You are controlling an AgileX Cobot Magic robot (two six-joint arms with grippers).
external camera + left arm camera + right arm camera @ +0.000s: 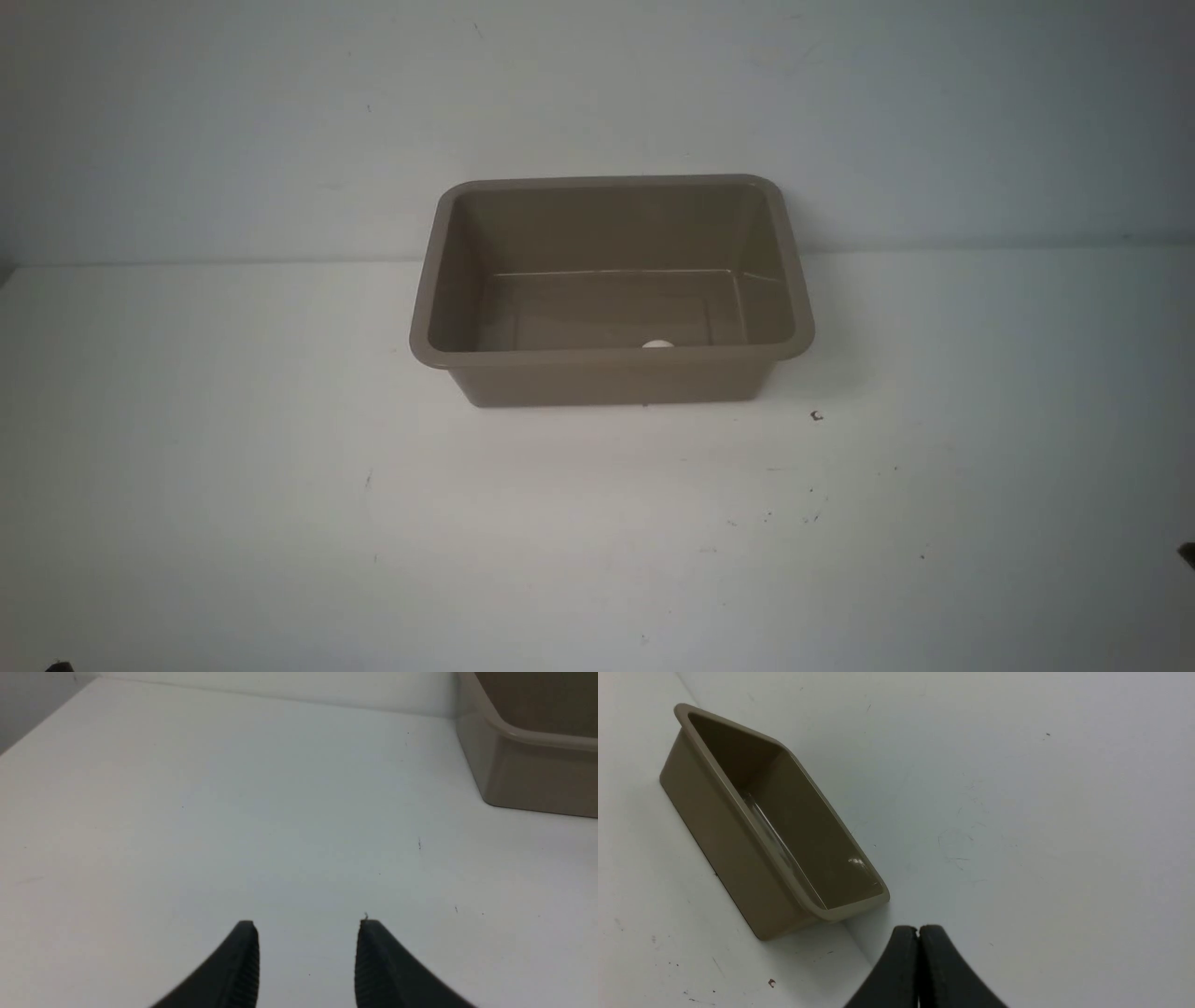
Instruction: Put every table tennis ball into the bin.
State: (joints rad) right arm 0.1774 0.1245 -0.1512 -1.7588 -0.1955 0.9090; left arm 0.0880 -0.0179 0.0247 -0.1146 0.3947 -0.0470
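The taupe bin [448, 280] stands at the back middle of the white table. The top of one white table tennis ball [657, 344] shows inside it, just behind the near wall; the other ball is hidden or out of view. My left gripper [308, 926] is open and empty over bare table, with a corner of the bin [514, 760] ahead of it. My right gripper [919, 929] is shut and empty, high up to the right of the bin [714, 826]. Neither gripper's jaws show in the front view.
The white table [233, 467] runs back to a pale wall. Small dark specks [816, 416] lie on the table right of the bin. Dark bits of the arms show at the frame's bottom left [58, 666] and right edge [1187, 554].
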